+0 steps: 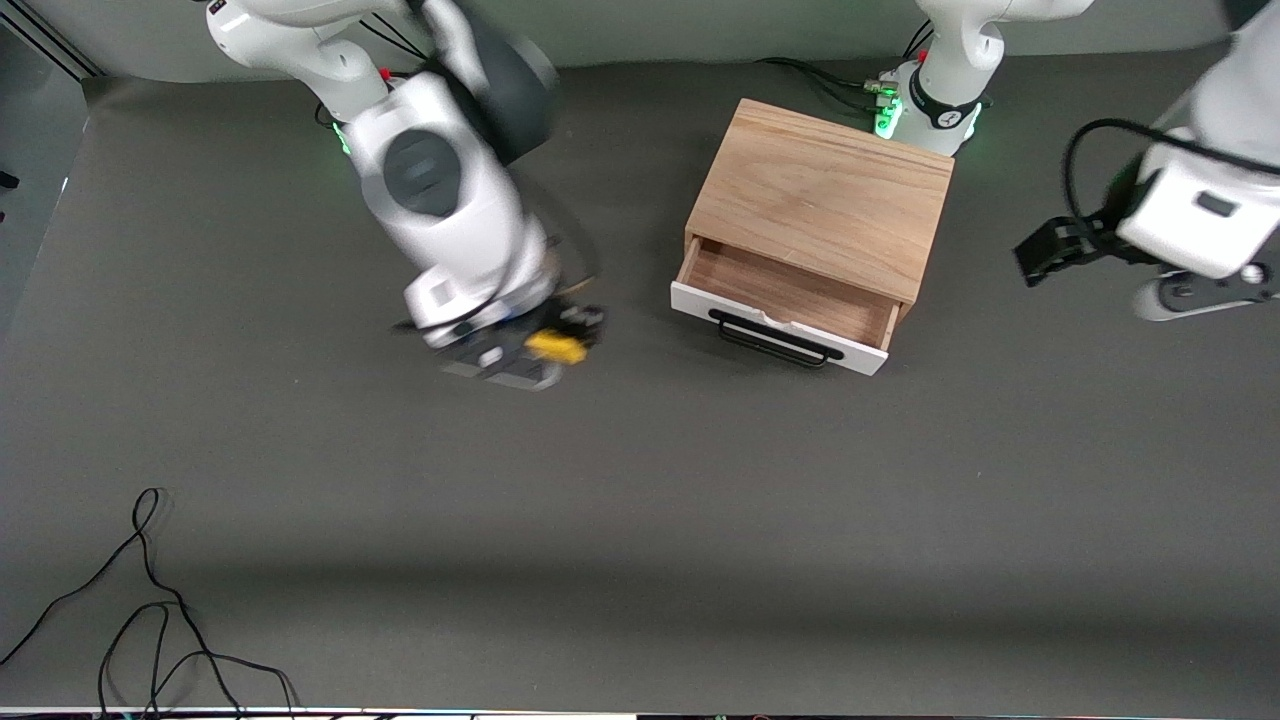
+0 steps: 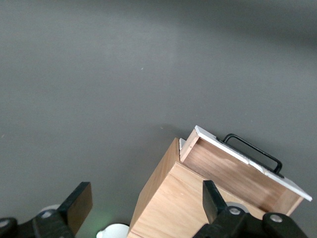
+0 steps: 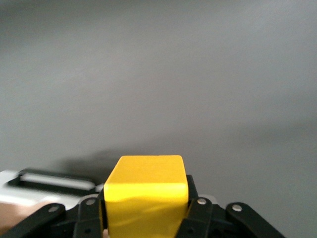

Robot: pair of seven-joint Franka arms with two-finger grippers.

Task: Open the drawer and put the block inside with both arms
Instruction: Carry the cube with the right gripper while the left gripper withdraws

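Note:
The light-wood cabinet (image 1: 825,195) stands near the left arm's base. Its white-fronted drawer (image 1: 785,305) is pulled open, showing a bare wood interior and a black bar handle (image 1: 775,343). My right gripper (image 1: 560,340) is shut on the yellow block (image 1: 556,346) and holds it above the table, beside the drawer toward the right arm's end. In the right wrist view the block (image 3: 145,196) sits between the fingers. My left gripper (image 1: 1045,250) is open and empty, up in the air off the cabinet's side; its view shows the cabinet (image 2: 173,203) and open drawer (image 2: 242,171) below.
Black cables (image 1: 150,620) lie on the dark grey table (image 1: 640,520) at the near corner toward the right arm's end. The left arm's base (image 1: 935,100) stands close against the cabinet.

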